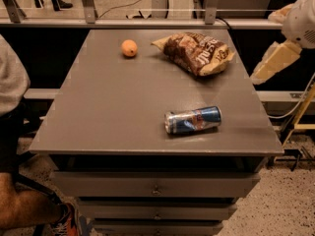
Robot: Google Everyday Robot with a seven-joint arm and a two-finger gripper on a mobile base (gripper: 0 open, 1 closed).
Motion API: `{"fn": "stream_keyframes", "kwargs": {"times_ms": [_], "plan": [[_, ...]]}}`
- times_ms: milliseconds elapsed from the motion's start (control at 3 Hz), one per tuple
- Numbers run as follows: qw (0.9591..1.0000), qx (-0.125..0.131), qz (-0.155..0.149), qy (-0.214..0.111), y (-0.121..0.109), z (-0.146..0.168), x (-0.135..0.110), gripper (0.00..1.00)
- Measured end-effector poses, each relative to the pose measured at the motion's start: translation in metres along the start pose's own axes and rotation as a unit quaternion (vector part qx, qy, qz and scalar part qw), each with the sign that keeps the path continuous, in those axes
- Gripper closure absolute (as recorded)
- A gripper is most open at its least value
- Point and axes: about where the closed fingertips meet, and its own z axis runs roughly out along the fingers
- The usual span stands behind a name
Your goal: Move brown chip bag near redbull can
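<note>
Grey worktop (pixel 108 112) carries a small orange fruit (pixel 129 48) near its far edge, the brown chip bag (pixel 197 53) lying at the far right, and the redbull can (pixel 193 120) on its side towards the front, well apart from the bag. Beyond the right edge hangs the cream end effector (pixel 274 63), its jaws open.

Dim overhead light; gripper (pixel 266 69) at far right looks brightest.

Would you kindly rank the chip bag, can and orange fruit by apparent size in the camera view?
1. brown chip bag
2. redbull can, though nearer the camera
3. orange fruit
The tool hangs right of the table.
</note>
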Motion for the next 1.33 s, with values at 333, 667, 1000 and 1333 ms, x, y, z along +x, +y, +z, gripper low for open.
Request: {"fn": "stream_keyframes", "kwargs": {"times_ms": [333, 667, 1000, 1333], "plan": [[0.9978, 0.025, 0.018, -0.059, -0.039, 0.008, -0.014, 0.00], [0.9936, 0.006, 0.045, -0.103, -0.061, 0.036, -0.027, 0.00], [0.9892, -0.047, 0.079, -0.114, -0.063, 0.081, -0.032, 0.00], [0.9878, -0.058, 0.086, -0.116, -0.064, 0.092, -0.032, 0.00]]}}
